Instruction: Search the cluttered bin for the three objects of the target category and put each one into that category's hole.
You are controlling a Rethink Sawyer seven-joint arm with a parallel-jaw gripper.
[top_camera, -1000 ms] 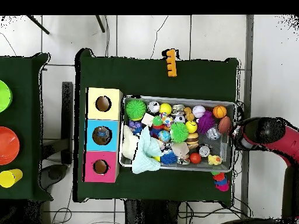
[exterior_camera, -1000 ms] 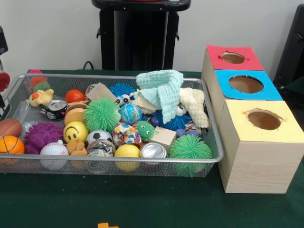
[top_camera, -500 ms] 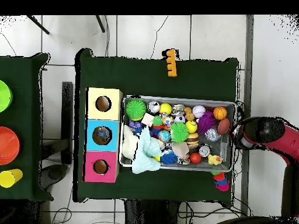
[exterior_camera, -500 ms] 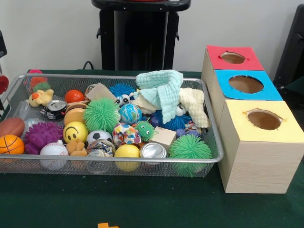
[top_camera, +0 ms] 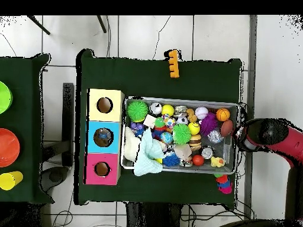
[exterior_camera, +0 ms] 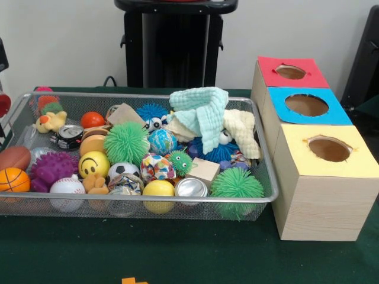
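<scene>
A wire mesh bin [exterior_camera: 148, 200] holds a jumble of toys: green spiky balls [exterior_camera: 125, 142], a purple spiky ball [exterior_camera: 53, 167], a yellow smiley ball [exterior_camera: 93, 164], a baseball [exterior_camera: 67, 188], a small basketball [exterior_camera: 13, 179], a silver can [exterior_camera: 191, 187], a wooden block [exterior_camera: 205, 170] and a mint cloth [exterior_camera: 204, 109]. Beside the bin stand three boxes with round holes, topped red [exterior_camera: 266, 65], blue [exterior_camera: 278, 97] and yellow [exterior_camera: 355, 160]. In the overhead view my gripper [top_camera: 244, 135] sits just outside the bin's [top_camera: 177, 99] right end, on the red arm [top_camera: 275, 135].
An orange toy piece [top_camera: 173, 63] lies on the green cloth beyond the bin. A small stack of coloured things [top_camera: 223, 184] rests by the bin's corner near the arm. A side table at the left carries a green plate [top_camera: 3, 97], an orange plate [top_camera: 7, 146] and a yellow cup [top_camera: 9, 179].
The arm has eased slightly away from the bin's end; less of it shows at the front view's left edge. The football and the foil ball beside it have shifted slightly toward the boxes.
</scene>
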